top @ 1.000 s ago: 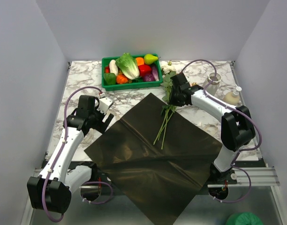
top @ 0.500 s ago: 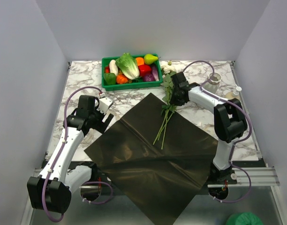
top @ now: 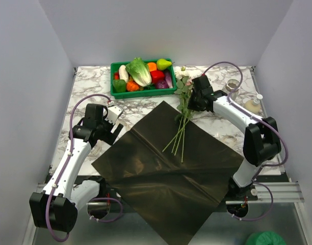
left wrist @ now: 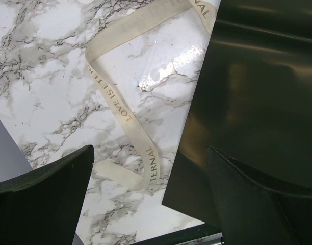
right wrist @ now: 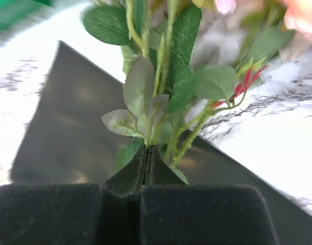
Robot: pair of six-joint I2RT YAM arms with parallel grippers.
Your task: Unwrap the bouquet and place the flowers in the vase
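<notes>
- Top view: the dark, glossy wrapping paper (top: 169,168) lies spread flat as a diamond on the marble table (top: 95,84).
- The flowers (top: 183,109) lie across the paper's far right edge. Their thin stem ends fan out over the paper, and their leaves and pale blooms reach past that edge.
- The right gripper (top: 190,104) sits just off the paper's far right edge, clenched on the flowers' stems below the leaves.
- The left gripper (top: 114,130) sits at the paper's far left edge, released, with nothing between its fingers.
- The vase (top: 231,87) stands upright, well beyond the paper's far right edge and apart from the flowers. A beige bottle (top: 253,105) stands to the right of the vase.
- A green tray (top: 143,93) of toy vegetables (top: 139,71) sits beyond the paper's far corner.
- Left wrist view: the left gripper (left wrist: 150,153) is spread wide, one finger over the paper (left wrist: 258,87) and the other over bare marble.
- A cream ribbon (left wrist: 118,102) with gold lettering lies loose on the marble just beside the paper's edge. Its upper end reaches that edge.
- Right wrist view: the right gripper (right wrist: 146,153) has its two pads pressed together, with a green stem and leaf of the flowers (right wrist: 146,87) pinched in the seam.
- The paper's pointed corner (right wrist: 69,112) lies left of the leaves. Blurred pink blooms show beyond it, over the marble.
</notes>
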